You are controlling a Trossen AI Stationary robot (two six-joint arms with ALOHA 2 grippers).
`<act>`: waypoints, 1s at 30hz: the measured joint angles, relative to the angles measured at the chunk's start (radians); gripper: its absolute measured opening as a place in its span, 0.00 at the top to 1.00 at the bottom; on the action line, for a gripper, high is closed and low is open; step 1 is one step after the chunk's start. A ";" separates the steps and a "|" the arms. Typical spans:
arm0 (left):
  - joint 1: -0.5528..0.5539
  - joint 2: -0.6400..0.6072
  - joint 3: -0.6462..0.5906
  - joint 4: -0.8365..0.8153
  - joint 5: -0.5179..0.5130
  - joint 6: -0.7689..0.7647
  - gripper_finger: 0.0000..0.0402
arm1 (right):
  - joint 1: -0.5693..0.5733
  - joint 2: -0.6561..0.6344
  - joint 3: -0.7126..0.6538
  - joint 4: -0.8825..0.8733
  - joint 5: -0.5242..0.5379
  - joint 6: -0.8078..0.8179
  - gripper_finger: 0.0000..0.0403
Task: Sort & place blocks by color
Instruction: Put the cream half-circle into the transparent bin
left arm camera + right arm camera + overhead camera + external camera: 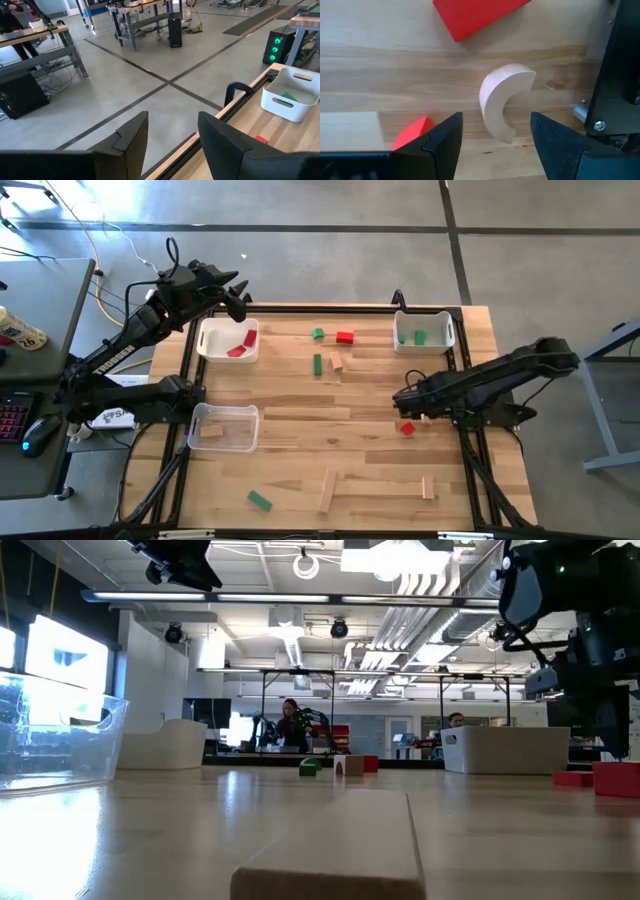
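Right gripper [492, 137] low over the table [300, 430], jaws apart and holding nothing; just ahead of the gap lies a plain light-wood arch block [504, 101], curved, on its side, not touched. Beyond it a red block [475, 15], and by one finger a second red piece [412, 132]. In the high view the right gripper [403, 402] sits just above one red block [407, 428] near the table's right edge. Left gripper [172, 135] is raised past the far left corner, jaws open, empty, looking out over the floor; in the high view the left gripper [238, 295] hangs just beyond a white bin [205, 340]. Block count from above, as far as visible: red 4 — two in that white bin [240, 344], one loose [345, 337], one by the right gripper; green 5 — two in a second white bin [447, 330] far right, two loose mid-table [318, 364], one near the front edge [260, 500]; plain wood 5 or so — one in a clear bin [225, 412], one small [337, 361], a long bar [327, 491], a short bar [428, 487], plus the arch. Bins: 3. White lettering on the left arm [110, 355], reading TROSSEN. People at desks far back in the low view.
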 joint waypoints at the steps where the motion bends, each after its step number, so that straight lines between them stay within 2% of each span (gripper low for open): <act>1: 0.000 0.000 0.000 0.000 0.000 0.000 0.60 | 0.000 0.017 0.000 0.000 -0.003 -0.002 0.45; 6: 0.000 0.000 0.000 0.000 0.000 0.000 0.60 | 0.000 0.103 0.000 0.011 -0.016 -0.008 0.46; 9: 0.000 0.000 0.000 0.001 0.000 0.000 0.60 | 0.000 0.143 0.000 0.035 -0.015 -0.013 0.50; 14: 0.000 0.000 0.000 0.002 0.000 0.000 0.60 | 0.000 0.196 0.000 0.079 -0.019 -0.026 0.65; 20: 0.000 0.000 0.000 0.002 0.001 -0.034 0.60 | 0.000 0.199 0.010 0.113 -0.025 -0.065 0.90; 30: 0.000 0.000 0.000 0.001 0.087 -0.058 0.60 | 0.000 0.160 0.123 0.031 0.048 -0.103 0.90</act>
